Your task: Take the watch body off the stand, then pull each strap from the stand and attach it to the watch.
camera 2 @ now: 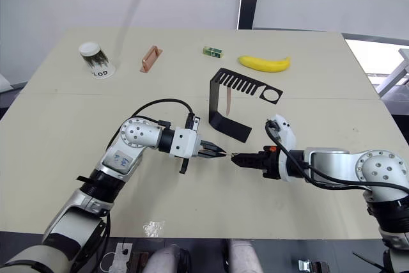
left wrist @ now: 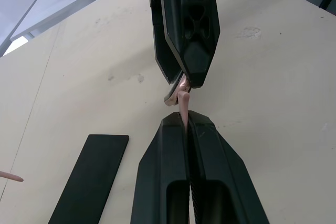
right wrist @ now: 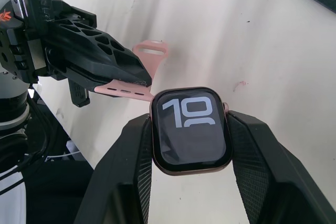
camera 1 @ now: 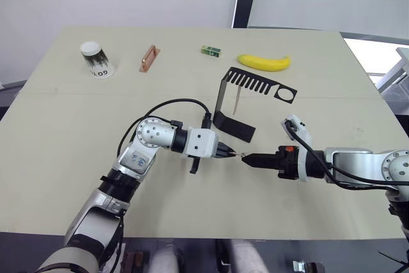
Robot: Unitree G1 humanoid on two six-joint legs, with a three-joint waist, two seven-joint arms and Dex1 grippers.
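Step in hand: attaching strap no. 1 to the watch.

Right claw (right wrist: 190, 182) pinches the watch body (right wrist: 190, 129) by its 2 sides, screen w/ "10" facing the wrist cam, held above the desk (camera 1: 77, 158) in front of the stand (camera 1: 233, 110). So watch body is already off the stand.

Left claw (left wrist: 185, 124) is pressed together on 1 pink strap (right wrist: 128, 88); the strap end sits right at the watch's edge, touching or nearly so. Can't tell if it's seated in the slot.

2nd strap (camera 2: 228, 101) hangs from the stand's comb arm, well apart from both claws.

Next move, my guess: line the strap end up w/ the case slot and slide it in, small corrections only, right claw steady. Risk: thin strap bends or skews instead of entering. Then fetch the 2nd strap.
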